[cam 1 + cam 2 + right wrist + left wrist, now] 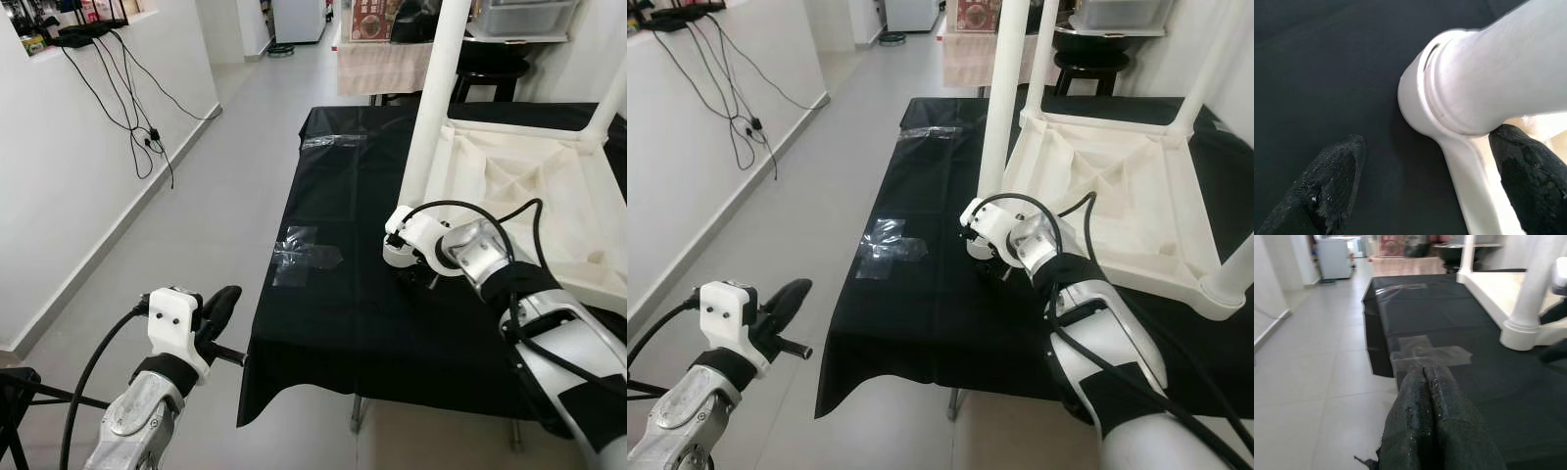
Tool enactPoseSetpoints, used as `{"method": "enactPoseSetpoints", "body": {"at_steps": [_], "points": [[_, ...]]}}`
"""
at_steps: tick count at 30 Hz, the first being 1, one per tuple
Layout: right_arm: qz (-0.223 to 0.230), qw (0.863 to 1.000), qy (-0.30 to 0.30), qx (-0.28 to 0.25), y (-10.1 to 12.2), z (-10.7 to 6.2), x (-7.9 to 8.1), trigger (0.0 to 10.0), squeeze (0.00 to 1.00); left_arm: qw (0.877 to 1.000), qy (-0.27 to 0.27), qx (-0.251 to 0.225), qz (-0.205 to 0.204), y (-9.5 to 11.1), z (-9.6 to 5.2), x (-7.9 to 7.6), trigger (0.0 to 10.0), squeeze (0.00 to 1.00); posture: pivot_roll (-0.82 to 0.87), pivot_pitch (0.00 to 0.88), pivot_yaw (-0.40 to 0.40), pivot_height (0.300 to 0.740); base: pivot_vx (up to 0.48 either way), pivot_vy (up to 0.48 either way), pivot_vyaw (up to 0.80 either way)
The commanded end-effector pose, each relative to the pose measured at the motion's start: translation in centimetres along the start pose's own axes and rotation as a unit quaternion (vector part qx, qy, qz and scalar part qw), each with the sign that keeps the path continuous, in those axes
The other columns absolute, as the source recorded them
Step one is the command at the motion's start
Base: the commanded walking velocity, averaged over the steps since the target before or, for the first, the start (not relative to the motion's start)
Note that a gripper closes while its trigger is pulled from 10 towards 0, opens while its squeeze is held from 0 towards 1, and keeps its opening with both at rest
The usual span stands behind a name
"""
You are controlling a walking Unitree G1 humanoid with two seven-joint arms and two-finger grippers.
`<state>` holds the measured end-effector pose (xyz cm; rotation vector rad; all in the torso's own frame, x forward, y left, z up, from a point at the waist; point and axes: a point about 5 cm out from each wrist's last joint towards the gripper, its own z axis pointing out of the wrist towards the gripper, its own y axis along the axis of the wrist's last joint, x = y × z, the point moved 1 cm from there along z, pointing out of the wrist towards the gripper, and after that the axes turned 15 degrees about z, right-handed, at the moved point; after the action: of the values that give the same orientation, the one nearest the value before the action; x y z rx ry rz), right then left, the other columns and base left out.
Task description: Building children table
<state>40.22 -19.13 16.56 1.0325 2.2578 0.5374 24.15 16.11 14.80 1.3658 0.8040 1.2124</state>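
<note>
Table parts lie on a work table covered with a black cloth [343,323]. White children table [1117,186] rests upside down on the cloth, toward the robot's right, with its legs pointing up. The nearest leg [431,108] stands upright in its corner socket at the edge of the white top.

The right gripper [1425,181] is low at the base of this leg. Its two black fingers [1332,181] are spread apart: one is over the black cloth, the other is on the white frame side, and the round socket of the leg is between them. The fingers do not clearly press on it.

The left gripper [1427,401] is raised over the floor, just off the near left corner of the work table. Its fingers are pressed together and hold nothing.

Pieces of clear tape [304,255] are stuck on the cloth, near its left edge. Black cables [127,108] hang down the white wall on the left.
</note>
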Motion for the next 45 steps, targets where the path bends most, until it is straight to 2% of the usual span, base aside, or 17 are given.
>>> {"method": "enactPoseSetpoints", "body": {"at_steps": [1,3,4,5,6,18,21,25,27,31,33,36,37,41,43,44,45], "points": [[-0.003,1.0,0.016,0.018,0.5,0.1,0.6,9.5,0.0,1.0,-0.002,0.004,-0.013,0.2,-0.4,-0.4,10.0,0.0,-0.04,0.106,0.0,0.74,0.0,0.0,0.0],[-0.004,0.999,0.023,0.023,0.8,0.0,0.8,9.5,0.0,1.0,-0.001,0.004,-0.015,0.3,-0.6,-0.5,10.0,0.0,-0.04,0.106,0.0,0.74,0.0,0.0,0.0],[-0.001,0.999,0.041,0.025,1.2,-0.1,1.0,2.0,0.0,1.0,-0.003,0.004,-0.018,0.4,-0.7,-0.6,10.0,0.0,-0.04,0.113,-0.001,0.74,0.0,0.0,0.0],[-0.001,0.999,0.041,0.025,1.2,-0.1,1.0,2.0,0.0,1.0,-0.003,0.004,-0.018,0.4,-0.7,-0.6,10.0,0.0,-0.04,0.113,-0.001,0.74,0.0,0.0,0.0],[0.003,0.998,0.052,0.022,1.5,-0.2,1.2,0.0,0.0,1.0,-0.005,0.005,-0.02,0.4,-0.7,-0.7,10.0,0.0,-0.04,0.115,-0.003,0.74,0.0,0.0,0.0],[-0.006,0.993,0.12,-0.013,4.2,-0.8,2.7,0.0,0.0,1.0,-0.006,0.008,-0.025,0.4,-0.8,-0.8,10.0,0.0,-0.04,0.104,-0.012,0.74,0.0,0.0,0.0],[-0.057,0.986,0.148,-0.042,5.5,-1.0,3.7,0.0,0.0,1.0,-0.005,0.009,-0.026,0.4,-0.7,-0.8,10.0,0.0,-0.05,0.091,-0.009,0.74,0.0,0.0,0.0],[-0.083,0.981,0.152,-0.081,6.4,-0.9,4.5,0.0,0.0,1.0,-0.006,0.01,-0.028,0.3,-0.7,-0.8,10.0,0.0,-0.05,0.087,-0.009,0.74,0.0,0.0,0.0],[-0.129,0.968,0.182,-0.115,7.0,-0.8,5.9,0.0,0.0,1.0,-0.006,0.01,-0.028,0.3,-0.6,-0.7,10.0,0.0,-0.04,0.081,-0.009,0.74,0.0,0.0,0.0],[-0.147,0.962,0.196,-0.122,7.1,-0.8,6.5,0.0,0.0,1.0,-0.006,0.01,-0.028,0.3,-0.6,-0.7,10.0,0.0,-0.04,0.078,-0.009,0.74,0.0,0.0,0.0],[-0.189,0.947,0.215,-0.146,7.6,-0.9,7.7,0.0,0.0,1.0,-0.006,0.011,-0.027,0.2,-0.6,-0.7,10.0,0.0,-0.04,0.07,-0.005,0.74,0.0,0.0,0.0],[-0.193,0.948,0.206,-0.148,7.7,-0.8,7.7,0.0,0.0,1.0,-0.006,0.012,-0.027,0.2,-0.6,-0.7,10.0,0.0,-0.04,0.064,-0.002,0.74,0.0,0.0,0.0],[-0.203,0.951,0.18,-0.147,7.6,-0.8,7.0,10.0,0.0,1.0,-0.008,0.013,-0.026,0.1,-0.6,-0.7,10.0,0.0,-0.04,0.063,-0.004,0.74,0.0,0.0,0.0],[-0.21,0.953,0.177,-0.129,6.8,-1.4,5.2,10.0,0.0,0.999,-0.008,0.014,-0.027,0.1,-0.7,-0.8,10.0,0.0,-0.04,0.063,-0.004,0.74,0.0,0.0,0.0],[-0.21,0.953,0.177,-0.129,6.8,-1.4,5.2,10.0,0.0,0.999,-0.008,0.014,-0.027,0.1,-0.7,-0.8,10.0,0.0,-0.04,0.063,-0.004,0.74,0.0,0.0,0.0],[-0.206,0.958,0.169,-0.104,6.0,-1.9,3.5,10.0,1.0,0.999,-0.008,0.014,-0.028,0.1,-0.7,-0.7,10.0,0.0,-0.04,0.069,-0.002,0.74,0.0,0.0,0.0],[-0.202,0.965,0.147,-0.077,5.2,-2.5,1.6,10.0,1.0,0.999,-0.008,0.014,-0.028,0.1,-0.7,-0.7,10.0,0.0,-0.04,0.073,0.002,0.74,0.0,0.0,0.0]]}}
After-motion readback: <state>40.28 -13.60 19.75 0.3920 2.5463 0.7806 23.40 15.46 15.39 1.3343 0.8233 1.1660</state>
